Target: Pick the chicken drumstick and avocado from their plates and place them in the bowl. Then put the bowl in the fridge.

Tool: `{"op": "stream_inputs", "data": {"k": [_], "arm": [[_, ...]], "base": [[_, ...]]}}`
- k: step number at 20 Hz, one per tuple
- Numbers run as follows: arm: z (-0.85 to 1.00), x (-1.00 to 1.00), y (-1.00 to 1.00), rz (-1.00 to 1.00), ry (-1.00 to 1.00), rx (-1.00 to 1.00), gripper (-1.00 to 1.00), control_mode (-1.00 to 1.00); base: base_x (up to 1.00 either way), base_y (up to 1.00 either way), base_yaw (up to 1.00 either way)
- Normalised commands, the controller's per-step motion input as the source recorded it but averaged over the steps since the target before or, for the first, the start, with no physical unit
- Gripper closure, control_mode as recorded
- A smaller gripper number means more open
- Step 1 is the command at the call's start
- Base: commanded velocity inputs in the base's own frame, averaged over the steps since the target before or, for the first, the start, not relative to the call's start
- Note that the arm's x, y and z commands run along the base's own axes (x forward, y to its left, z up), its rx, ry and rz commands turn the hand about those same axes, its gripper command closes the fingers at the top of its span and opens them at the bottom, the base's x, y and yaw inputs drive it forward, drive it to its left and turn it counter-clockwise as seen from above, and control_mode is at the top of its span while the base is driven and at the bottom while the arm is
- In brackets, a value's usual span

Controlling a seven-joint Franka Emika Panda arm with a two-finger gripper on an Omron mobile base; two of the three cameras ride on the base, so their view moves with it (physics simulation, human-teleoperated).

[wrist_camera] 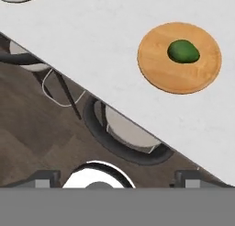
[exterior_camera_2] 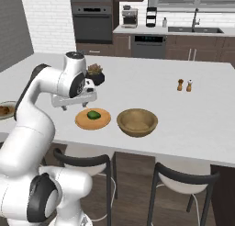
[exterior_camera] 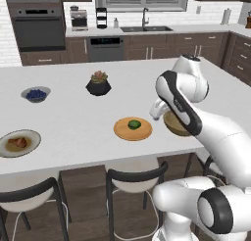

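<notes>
Avocado (wrist_camera: 183, 51) sits on wooden plate (wrist_camera: 160, 73); gripper (exterior_camera_2: 73, 104) jaws wide, holding nothing

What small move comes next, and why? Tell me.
Probably swing the tool over the avocado and lower it. The avocado still lies on the wooden plate, the bowl is empty, and the open tool looks past the counter edge.

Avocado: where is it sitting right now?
The avocado lies on the wooden plate near the island's front edge, just left of the empty wooden bowl in the right base view.
</notes>
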Motion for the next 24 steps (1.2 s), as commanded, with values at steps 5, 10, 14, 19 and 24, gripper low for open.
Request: {"op": "stream_inputs", "data": {"k": [5,10,14,19,24], "arm": [[-0.47,0.82,0.32,0.31,0.2,0.0,-1.0,-1.0],[-0.72,0.66,0.43,0.32,0.25,-0.07,-1.0,-1.0],[-0.73,0.98,0.05,0.33,0.21,-0.08,-1.0,-1.0],[-0.45,0.99,0.0,0.31,0.06,-0.04,-1.0,-1.0],[-0.08,0.86,-0.04,0.14,-0.07,0.0,-1.0,-1.0]], "base": [[0.0,0.0,0.0],[0.0,0.0,0.0],[0.0,0.0,0.0],[0.0,0.0,0.0],[0.0,0.0,0.0]]}}
